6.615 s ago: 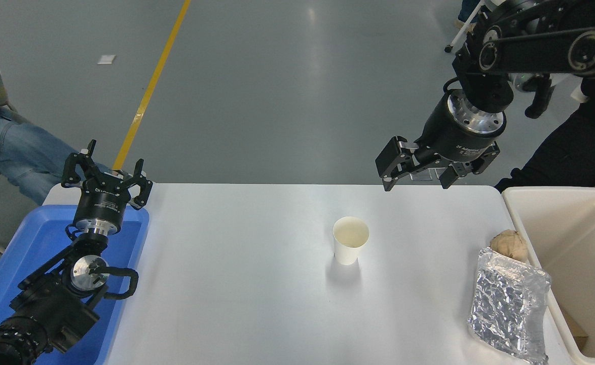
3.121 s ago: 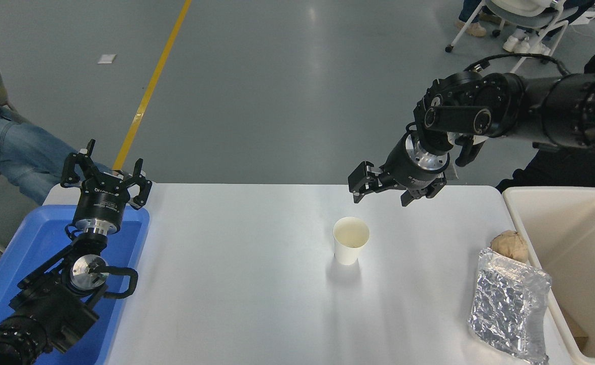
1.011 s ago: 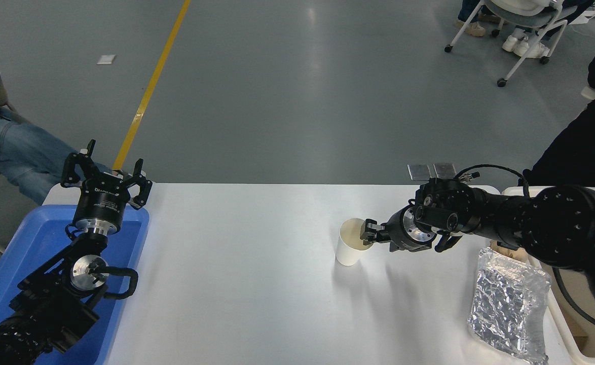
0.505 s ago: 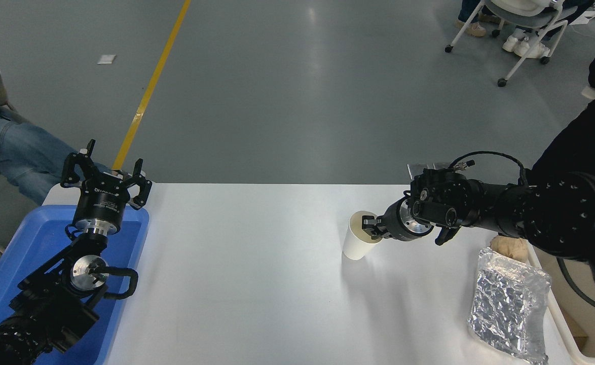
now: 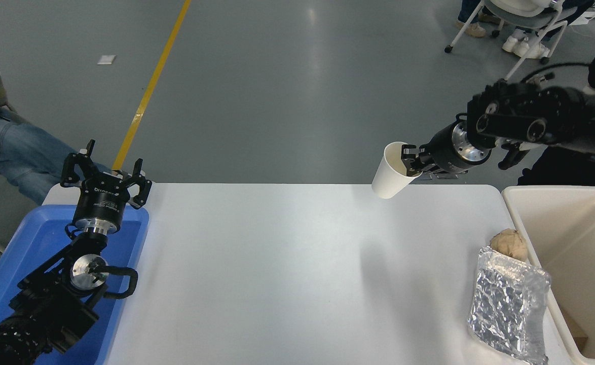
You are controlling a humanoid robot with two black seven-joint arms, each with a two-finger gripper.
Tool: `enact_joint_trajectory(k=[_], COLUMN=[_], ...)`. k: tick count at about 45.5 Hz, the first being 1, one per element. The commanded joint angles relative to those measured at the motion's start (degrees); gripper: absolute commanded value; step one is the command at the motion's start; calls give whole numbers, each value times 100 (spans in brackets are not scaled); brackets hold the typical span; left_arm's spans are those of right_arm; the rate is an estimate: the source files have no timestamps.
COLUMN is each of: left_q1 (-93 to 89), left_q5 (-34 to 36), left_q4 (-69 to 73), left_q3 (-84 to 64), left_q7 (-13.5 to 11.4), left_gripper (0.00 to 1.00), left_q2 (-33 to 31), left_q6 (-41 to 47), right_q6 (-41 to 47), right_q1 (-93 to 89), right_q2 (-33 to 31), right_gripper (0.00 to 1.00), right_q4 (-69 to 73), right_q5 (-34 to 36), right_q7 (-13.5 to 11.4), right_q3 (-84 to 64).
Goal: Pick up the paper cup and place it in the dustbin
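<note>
The white paper cup (image 5: pixel 392 171) hangs tilted in the air above the table's far edge, right of centre. My right gripper (image 5: pixel 412 162) is shut on its rim, one finger inside the cup and one outside, and holds it well above the white table (image 5: pixel 277 274). The cream-beige dustbin (image 5: pixel 523 218) stands at the table's right edge, to the right of and below the cup. My left gripper (image 5: pixel 106 177) is open and parked over the blue tray at the lower left.
A silver foil bag (image 5: pixel 509 304) and a brown crumpled ball (image 5: pixel 509 244) lie beside the dustbin's left wall. A blue tray (image 5: pixel 29 253) sits at the left. A person in dark clothing (image 5: pixel 571 167) is at the far right, another person's jeans (image 5: pixel 13 152) at the left.
My right gripper came down, closed on the cup's rim and has lifted the cup off the table, up and to the right. The left arm has not moved.
</note>
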Motion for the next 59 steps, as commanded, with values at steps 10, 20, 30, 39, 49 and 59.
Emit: enact_joint_trajectory(k=[10, 20, 30, 39, 49, 59], left_q1=[0, 0, 0, 0, 0, 0], left_q5=[1, 1, 1, 1, 1, 1], left_q4=[0, 0, 0, 0, 0, 0], left_q3=[0, 0, 0, 0, 0, 0], left_q7=[0, 0, 0, 0, 0, 0], left_gripper=[99, 99, 99, 99, 99, 99], left_q2=[-1, -1, -1, -1, -1, -10], left_q6=[-1, -1, -1, -1, -1, -1], right_q6=[614, 526, 473, -132, -1179, -1513], right_q1=[1200, 1095, 472, -855, -2455, -3694], right_q2=[-944, -1040, -1497, -1682, -1691, -1796], right_gripper=[0, 0, 0, 0, 0, 0], right_q4=[238, 177, -402, -2080, -3592, -4586], right_q5=[-14, -40, -67, 12, 48, 39], right_q7=[3, 3, 21, 47, 47, 30], right_q3=[41, 15, 50, 76, 269, 1025])
